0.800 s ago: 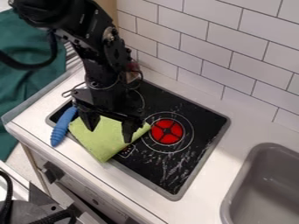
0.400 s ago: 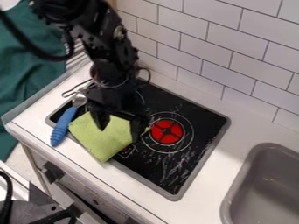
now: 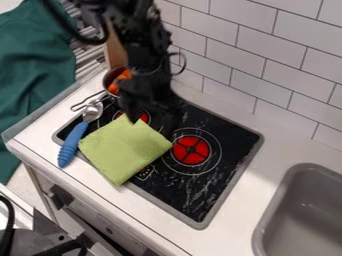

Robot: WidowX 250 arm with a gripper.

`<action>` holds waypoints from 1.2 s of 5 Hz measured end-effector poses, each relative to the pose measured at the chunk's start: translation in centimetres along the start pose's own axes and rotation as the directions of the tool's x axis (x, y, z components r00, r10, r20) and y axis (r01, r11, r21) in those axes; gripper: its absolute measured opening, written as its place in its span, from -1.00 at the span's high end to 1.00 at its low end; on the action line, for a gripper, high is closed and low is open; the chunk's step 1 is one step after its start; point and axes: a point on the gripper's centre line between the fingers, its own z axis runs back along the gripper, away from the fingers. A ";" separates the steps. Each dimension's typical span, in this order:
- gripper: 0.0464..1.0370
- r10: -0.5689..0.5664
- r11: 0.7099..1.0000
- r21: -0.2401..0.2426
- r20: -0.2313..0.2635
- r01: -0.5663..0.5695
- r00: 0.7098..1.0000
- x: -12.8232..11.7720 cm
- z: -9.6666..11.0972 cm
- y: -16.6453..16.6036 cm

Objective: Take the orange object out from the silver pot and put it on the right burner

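Note:
The gripper [image 3: 155, 121] hangs over the rear left of the stove, above the cloth's back corner, its two blurred fingers apart with nothing seen between them. Behind and left of it stands the silver pot [image 3: 107, 79], partly covered by the arm. An orange object [image 3: 119, 82] shows inside the pot at its left side; the rest of it is hidden. The right burner [image 3: 191, 150] is a bare red disc, to the right of and nearer than the gripper.
A green cloth [image 3: 123, 150] lies over the stove's front left part. A spoon with a blue handle [image 3: 72, 144] rests along the left edge. The grey sink [image 3: 304, 215] is at the right, and a tiled wall [image 3: 267, 55] rises behind.
The gripper has moved back and to the right, off the middle of the cloth. The pot and its orange object have come into sight from behind the arm.

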 end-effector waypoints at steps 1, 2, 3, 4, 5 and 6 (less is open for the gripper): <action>-0.92 -0.012 0.999 0.043 0.031 0.011 0.999 3.7 0.9 2.2; -0.92 0.034 0.998 0.056 0.086 -0.039 0.996 6.8 1.9 5.9; -0.92 0.082 0.995 0.056 0.054 -0.085 0.995 7.9 0.9 9.2; -0.92 0.107 0.993 0.051 0.014 -0.108 0.994 7.4 -1.0 12.5; -0.92 0.076 0.996 0.056 -0.020 -0.074 0.997 6.6 -2.3 12.7; -0.92 0.072 0.996 0.057 -0.061 -0.069 0.996 5.8 -3.3 12.7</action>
